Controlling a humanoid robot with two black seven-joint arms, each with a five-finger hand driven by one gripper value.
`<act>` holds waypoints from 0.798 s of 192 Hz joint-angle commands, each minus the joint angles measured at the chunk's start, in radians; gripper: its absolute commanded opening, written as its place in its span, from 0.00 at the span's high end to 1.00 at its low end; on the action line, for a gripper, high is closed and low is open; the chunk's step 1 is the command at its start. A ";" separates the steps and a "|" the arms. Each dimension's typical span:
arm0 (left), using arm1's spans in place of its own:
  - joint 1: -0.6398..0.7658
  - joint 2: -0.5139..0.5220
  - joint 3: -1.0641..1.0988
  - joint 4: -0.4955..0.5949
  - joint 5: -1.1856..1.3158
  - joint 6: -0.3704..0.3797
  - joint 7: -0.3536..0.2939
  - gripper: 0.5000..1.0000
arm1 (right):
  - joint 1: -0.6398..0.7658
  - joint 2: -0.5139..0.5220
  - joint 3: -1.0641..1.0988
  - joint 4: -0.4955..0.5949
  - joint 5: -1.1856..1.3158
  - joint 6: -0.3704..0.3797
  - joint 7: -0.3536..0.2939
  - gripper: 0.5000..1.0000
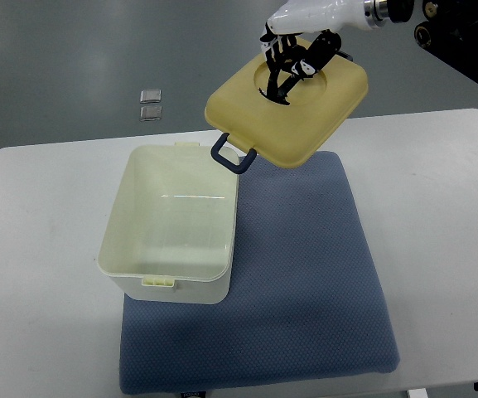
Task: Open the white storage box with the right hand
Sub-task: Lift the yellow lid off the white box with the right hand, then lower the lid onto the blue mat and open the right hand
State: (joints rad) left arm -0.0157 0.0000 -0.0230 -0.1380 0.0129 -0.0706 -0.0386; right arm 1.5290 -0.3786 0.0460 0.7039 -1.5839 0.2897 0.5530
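The white storage box (172,228) stands open on the left part of a blue mat (305,282), its inside empty. Its pale yellow lid (292,112) is off the box and held tilted in the air above the mat's far edge. A dark blue handle (233,156) hangs from the lid's near-left edge. My right hand (292,60) comes in from the upper right and its black fingers grip the round recess in the lid's top. The left arm does not show.
The white table (437,215) carries the mat and box. Two small silver squares (150,103) lie on the grey floor beyond the table's far left edge. Dark robot parts (462,37) fill the top right corner.
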 commanded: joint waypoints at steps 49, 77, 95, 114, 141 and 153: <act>-0.001 0.000 0.000 0.000 -0.001 0.000 0.000 0.00 | -0.081 -0.006 -0.014 -0.081 0.001 -0.041 0.001 1.00; 0.000 0.000 0.000 0.000 0.001 0.000 -0.001 0.00 | -0.104 -0.006 -0.011 -0.110 0.001 -0.052 -0.001 1.00; 0.000 0.000 0.000 0.000 0.001 0.000 -0.001 0.00 | -0.116 -0.006 -0.015 -0.121 0.001 -0.058 -0.001 1.00; -0.001 0.000 0.000 0.000 0.001 0.000 0.000 0.00 | -0.130 -0.006 -0.017 -0.129 0.001 -0.064 0.001 1.00; 0.000 0.000 0.000 0.000 -0.001 0.000 0.000 0.00 | -0.156 -0.008 -0.020 -0.129 0.001 -0.063 0.011 1.00; 0.000 0.000 0.000 0.000 0.001 0.000 0.000 0.00 | -0.173 -0.008 -0.018 -0.126 0.001 -0.060 0.015 1.00</act>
State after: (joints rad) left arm -0.0160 0.0000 -0.0230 -0.1380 0.0129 -0.0706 -0.0386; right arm 1.3792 -0.3873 0.0276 0.5754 -1.5830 0.2268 0.5614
